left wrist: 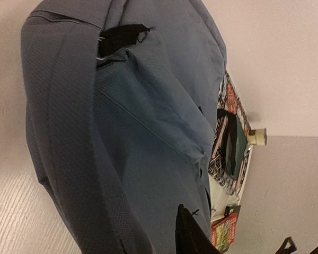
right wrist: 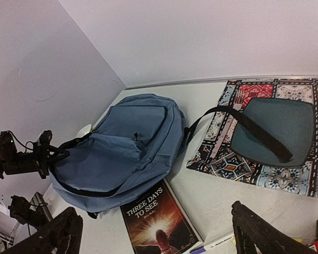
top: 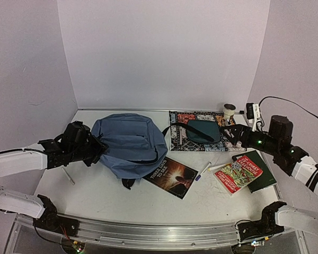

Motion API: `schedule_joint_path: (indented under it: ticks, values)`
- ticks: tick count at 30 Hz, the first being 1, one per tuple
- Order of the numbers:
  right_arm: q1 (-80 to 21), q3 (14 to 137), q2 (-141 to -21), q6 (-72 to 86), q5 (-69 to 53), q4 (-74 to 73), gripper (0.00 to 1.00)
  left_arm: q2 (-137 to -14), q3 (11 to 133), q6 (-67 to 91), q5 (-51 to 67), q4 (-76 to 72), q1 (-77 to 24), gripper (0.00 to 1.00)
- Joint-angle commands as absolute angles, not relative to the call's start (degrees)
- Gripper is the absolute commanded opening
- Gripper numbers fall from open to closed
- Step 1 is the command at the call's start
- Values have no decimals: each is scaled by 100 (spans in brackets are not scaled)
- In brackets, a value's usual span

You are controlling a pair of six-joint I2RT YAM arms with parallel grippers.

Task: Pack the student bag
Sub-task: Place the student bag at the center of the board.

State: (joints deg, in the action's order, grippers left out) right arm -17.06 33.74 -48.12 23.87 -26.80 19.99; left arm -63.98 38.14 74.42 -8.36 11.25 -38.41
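The bag lies flat on the table, left of centre, seemingly closed. The left claw is at its edge, grip unclear. The right claw gapes near the pouch. Opening looks to be the step in hand; the next move calls for catching the zipper.

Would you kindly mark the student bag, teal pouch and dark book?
student bag [top: 128, 142]: top view, front panel.
teal pouch [right wrist: 286, 121]: right wrist view, bare face.
dark book [top: 172, 176]: top view, cover middle.

The right gripper hangs wide open above the "Three Days to See" book. Beyond it the student bag lies flat, one black strap draped across the teal pouch on the patterned mat.
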Motion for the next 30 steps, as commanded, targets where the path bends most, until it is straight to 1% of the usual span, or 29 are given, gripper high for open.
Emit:
schedule_joint_path:
  ticks: [1, 5, 13, 15, 18, 20, 25, 30]
  values:
    - [-2061, 3349, -5097, 2973, -2717, 2619, 98, -6557, 4109, 7640, -969, 758, -4211, 38]
    - [-2369, 3355, -5395, 3257, -2462, 2677, 98, -6671, 4105, 7747, -948, 758, -4482, 42]
    - [-2981, 3490, -6246, 3668, -2211, 2710, 98, -6974, 4285, 7405, -457, 765, -4735, 60]
    - [-3124, 3574, -6467, 3722, -2157, 2693, 98, -7059, 4318, 7198, -206, 828, -4770, 65]
    - [-3335, 3666, -6733, 3827, -2052, 2645, 98, -7010, 4318, 6937, -87, 1097, -4790, 76]
    - [-3488, 3711, -6905, 3887, -1967, 2621, 98, -6846, 4369, 6734, -249, 1484, -4790, 80]
    - [-3885, 3886, -7267, 4059, -1644, 2498, 98, -6310, 4587, 6164, -1034, 2611, -4782, 88]
    - [-4227, 4150, -7541, 4308, -1245, 2439, 98, -6011, 4727, 5503, -1605, 3163, -4770, 91]
